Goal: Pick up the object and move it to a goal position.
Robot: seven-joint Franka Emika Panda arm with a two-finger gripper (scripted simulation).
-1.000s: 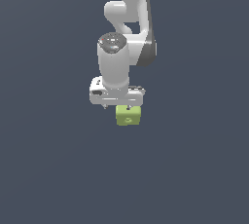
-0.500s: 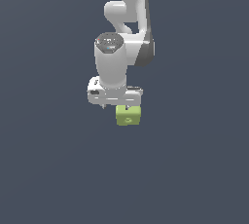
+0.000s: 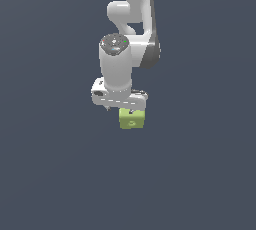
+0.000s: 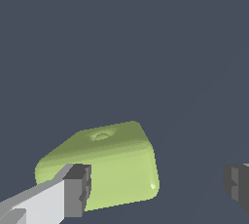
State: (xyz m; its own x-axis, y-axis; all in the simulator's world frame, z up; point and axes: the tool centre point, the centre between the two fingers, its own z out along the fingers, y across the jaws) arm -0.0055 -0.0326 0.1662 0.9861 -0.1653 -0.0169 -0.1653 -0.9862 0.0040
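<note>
gripper [image 3: 128, 108] of a lone franka panda arm hangs directly over the object [image 3: 132, 119], a small yellow-green block seen just beneath the arm's hand in the exterior view. in the wrist view the fingers [image 4: 78, 190] stand wide apart, one close against a lower corner of the block [image 4: 104, 164], the other well off to the far side with bare surface [image 4: 121, 47] between, so nothing is clamped; whether that near finger touches the block cannot be told. judged from this, the grasp is not yet made, and doing it well would mean shifting the hand so the block sits midway between the fingers, lowering until the pads flank its flat sides, then closing squarely so the rounded edges do not squirm out. the block is cube-like, its corners softly rounded, its faces smooth and slightly glossy, with a small round dimple marked on one face. no goal marker shows in either view.
</note>
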